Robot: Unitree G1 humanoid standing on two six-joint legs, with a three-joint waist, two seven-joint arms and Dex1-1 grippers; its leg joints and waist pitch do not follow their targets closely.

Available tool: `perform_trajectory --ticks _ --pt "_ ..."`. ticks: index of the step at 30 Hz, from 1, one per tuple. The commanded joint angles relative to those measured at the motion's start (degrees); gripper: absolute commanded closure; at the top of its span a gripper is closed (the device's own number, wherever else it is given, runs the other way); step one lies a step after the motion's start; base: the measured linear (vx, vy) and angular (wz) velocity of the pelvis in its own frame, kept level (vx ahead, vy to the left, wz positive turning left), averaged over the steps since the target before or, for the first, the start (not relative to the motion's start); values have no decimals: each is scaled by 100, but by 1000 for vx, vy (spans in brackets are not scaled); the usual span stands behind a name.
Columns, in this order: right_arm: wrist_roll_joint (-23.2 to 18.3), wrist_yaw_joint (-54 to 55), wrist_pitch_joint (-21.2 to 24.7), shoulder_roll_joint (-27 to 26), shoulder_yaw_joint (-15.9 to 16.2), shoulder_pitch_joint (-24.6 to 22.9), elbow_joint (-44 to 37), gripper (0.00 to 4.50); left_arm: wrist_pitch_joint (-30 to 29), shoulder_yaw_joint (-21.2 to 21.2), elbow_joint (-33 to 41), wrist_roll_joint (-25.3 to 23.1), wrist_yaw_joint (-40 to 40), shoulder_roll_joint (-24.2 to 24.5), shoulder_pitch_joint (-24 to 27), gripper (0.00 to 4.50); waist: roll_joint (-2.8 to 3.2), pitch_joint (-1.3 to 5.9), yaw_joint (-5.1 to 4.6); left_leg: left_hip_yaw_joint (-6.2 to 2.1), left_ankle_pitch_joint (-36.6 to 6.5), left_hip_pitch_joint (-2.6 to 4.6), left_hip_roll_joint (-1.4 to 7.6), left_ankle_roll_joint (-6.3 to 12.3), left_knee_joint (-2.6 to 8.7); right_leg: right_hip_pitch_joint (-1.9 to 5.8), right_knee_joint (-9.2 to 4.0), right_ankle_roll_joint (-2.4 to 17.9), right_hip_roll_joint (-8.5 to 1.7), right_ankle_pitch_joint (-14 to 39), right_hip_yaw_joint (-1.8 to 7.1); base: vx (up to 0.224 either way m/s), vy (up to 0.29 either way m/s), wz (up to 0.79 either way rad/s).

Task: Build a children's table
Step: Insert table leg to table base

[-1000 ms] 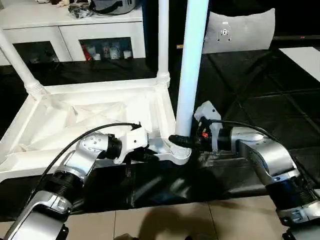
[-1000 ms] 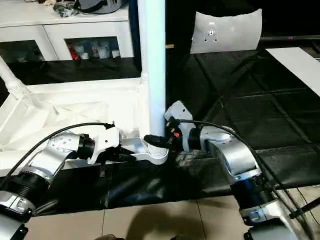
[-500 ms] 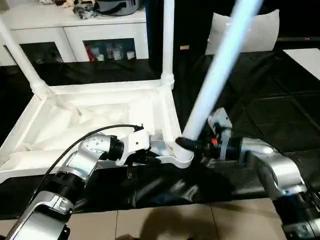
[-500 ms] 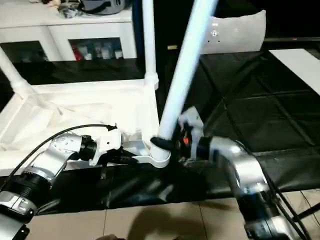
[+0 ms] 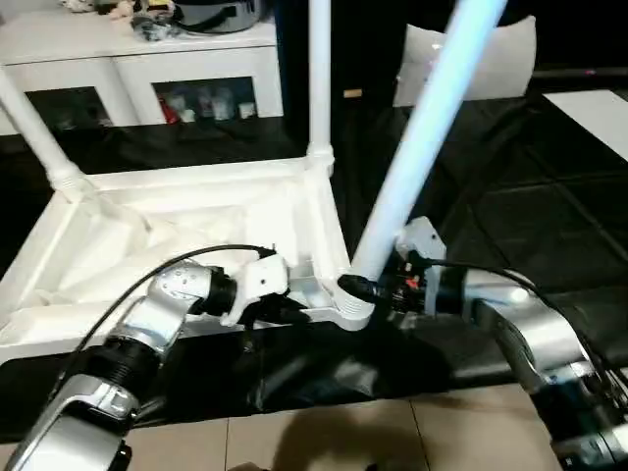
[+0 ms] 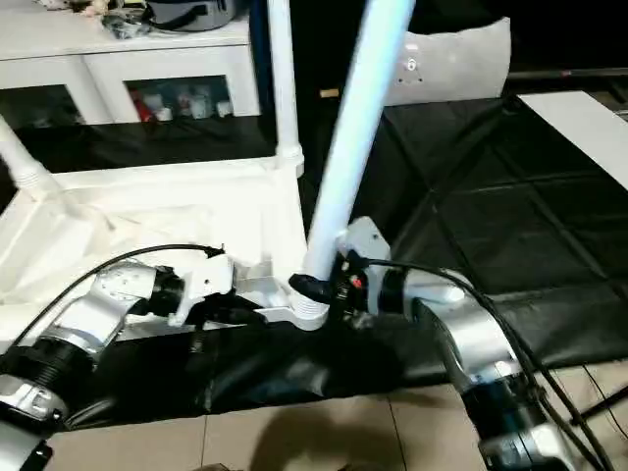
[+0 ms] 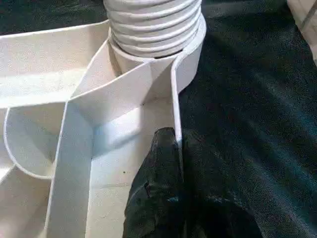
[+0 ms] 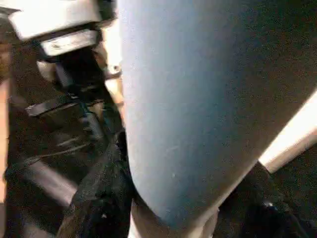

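The children's table lies upside down, its white ribbed top [image 5: 196,211] resting on the black cover. Two legs stand in its far corners: one upright [image 5: 319,78], one slanting at the left [image 5: 39,132]. My right gripper [image 5: 365,287] is shut on the lower end of a third leg [image 5: 422,128], which leans up and to the right out of the near right corner socket [image 5: 348,306]. In the right wrist view that leg [image 8: 198,99] sits between the black fingers [image 8: 99,198]. My left gripper [image 7: 176,144] is shut on the top's thin rim wall [image 7: 174,99] just beside the socket.
A white cabinet [image 5: 147,49] with small items on its shelves stands behind the table. A white panel [image 5: 471,59] leans at the back right, and a white board [image 5: 599,108] lies at the far right. The black cover hangs over the front edge above tiled floor [image 5: 343,432].
The leg in my right gripper stood upright in the near right socket a second ago and now leans to the right. My left gripper has kept its hold on the rim. The camera shifted slightly.
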State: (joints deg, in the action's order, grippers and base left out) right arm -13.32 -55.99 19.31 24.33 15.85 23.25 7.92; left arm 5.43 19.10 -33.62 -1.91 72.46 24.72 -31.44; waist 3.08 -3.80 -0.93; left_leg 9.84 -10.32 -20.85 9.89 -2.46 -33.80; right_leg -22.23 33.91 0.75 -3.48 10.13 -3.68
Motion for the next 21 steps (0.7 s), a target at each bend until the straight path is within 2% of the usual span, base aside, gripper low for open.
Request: perform_trajectory --ticks 1,2,3,4,5,6,7,11,12,14,17,18,19,20,21 --pt "519 -253 363 71 839 -363 525 260 165 203 189 -97 172 7 -109 450 -40 52 -12 -200 -2615 84 248 123 477 9 -682 399 -451 3896 258 0 0 0" --pt "550 -396 374 124 1006 -356 517 260 165 227 226 -103 238 32 -164 450 -49 -59 -33 -207 -3016 205 238 72 457 -127 -793 286 -452 4425 247 0 0 0" --pt "550 -396 374 124 1006 -356 517 260 165 227 226 -103 238 32 -164 450 -45 -57 -35 -218 -3130 249 229 25 452 -124 -802 243 -445 4525 213 0 0 0" --pt "594 -457 358 156 1102 -363 512 260 156 227 231 -106 260 45 -209 450 -72 -126 -46 -247 -3210 230 240 15 510 -95 -829 199 -465 4504 201 0 0 0" --pt "662 -530 313 184 1202 -363 518 260 142 224 268 -108 276 64 -226 450 -88 -148 -50 -271 -3302 223 251 -3 563 -48 -831 174 -457 4421 181 0 0 0" --pt "694 -555 291 197 1246 -370 508 260 154 224 256 -120 288 80 -265 450 -90 -166 -49 -288 -3251 195 273 10 608 -24 -802 228 -480 4216 218 0 0 0" --pt "693 -591 311 192 1288 -370 467 260 173 209 233 -135 311 117 -342 450 -128 -196 -55 -280 -3225 190 276 32 622 -38 -808 246 -481 4171 235 0 0 0" --pt "610 -711 401 125 1296 -362 349 260 176 109 178 -101 357 219 -456 450 -143 -256 -15 -267 -3020 199 290 61 659 -37 -805 394 -520 4103 288 0 0 0" --pt "621 -718 387 124 1301 -361 345 260 182 96 153 -106 350 234 -475 450 -174 -284 -20 -275 -2993 171 302 57 676 -27 -795 428 -529 4067 295 0 0 0" --pt "639 -708 366 115 1305 -357 351 260 224 74 70 -132 330 271 -525 450 -170 -303 -21 -291 -2995 150 316 46 694 -12 -773 467 -538 4015 302 0 0 0" --pt "678 -652 288 64 1274 -340 398 260 286 10 -148 -174 259 351 -657 450 -148 -333 -17 -282 -3043 179 322 29 701 -38 -774 532 -549 4019 329 0 0 0" --pt "691 -596 261 36 1248 -339 419 260 285 -6 -166 -182 237 376 -668 450 -134 -354 -10 -286 -3032 181 329 20 705 -46 -775 543 -564 4107 339 0 0 0" --pt "739 -419 203 -36 1176 -341 462 260 192 -53 -102 -151 195 419 -628 450 -157 -356 -18 -281 -3036 180 328 15 706 -47 -784 539 -563 4137 340 0 0 0" --pt "776 -289 174 -84 1135 -340 494 260 114 -86 -17 -122 170 438 -574 450 -129 -368 -21 -290 -3112 183 326 -14 712 -59 -796 524 -568 4261 334 0 0 0" --pt "820 -135 143 -139 1088 -338 531 260 21 -124 87 -86 142 458 -508 450 -134 -396 -30 -313 -3210 179 322 -53 722 -69 -802 459 -572 4457 319 0 0 0"
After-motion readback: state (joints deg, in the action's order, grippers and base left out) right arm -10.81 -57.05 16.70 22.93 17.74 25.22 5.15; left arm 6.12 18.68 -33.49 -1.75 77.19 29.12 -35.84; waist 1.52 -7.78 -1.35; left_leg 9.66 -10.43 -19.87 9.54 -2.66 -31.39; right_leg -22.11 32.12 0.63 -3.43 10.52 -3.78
